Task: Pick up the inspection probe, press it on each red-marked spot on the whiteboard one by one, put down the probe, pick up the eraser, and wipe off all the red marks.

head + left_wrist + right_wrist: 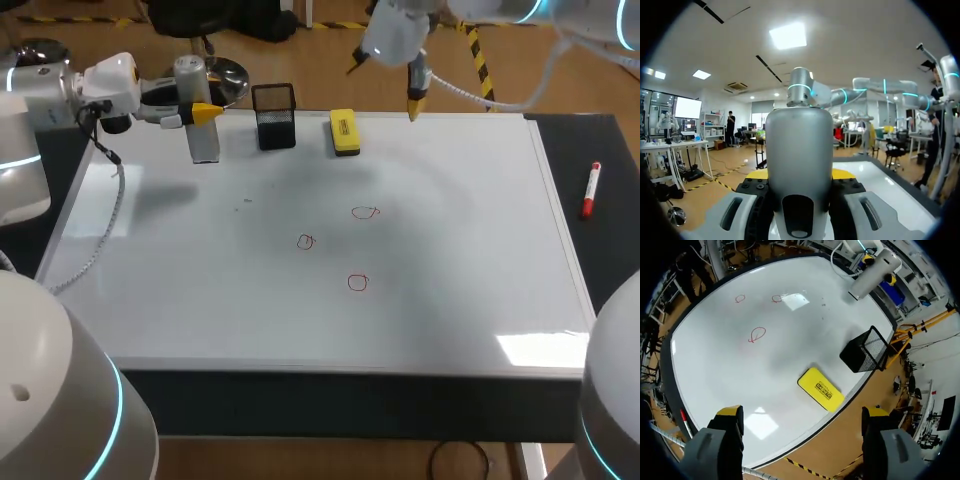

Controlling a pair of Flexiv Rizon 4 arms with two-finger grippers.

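Inspection probe (pixel 799 145): upright, clamped in left claw (pixel 801 176) at far-left corner of whiteboard (pixel 450 260), seemingly ready for pressing. Red marks (pixel 358 283): three, mid-board, unwiped. Right claw (pixel 802 415): open, hovering near eraser (pixel 821 388), probably parked for wiping.

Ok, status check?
Left gripper shut on probe, upright near mesh holder. Right gripper open, hovering near eraser. Three red marks on whiteboard, unobstructed.
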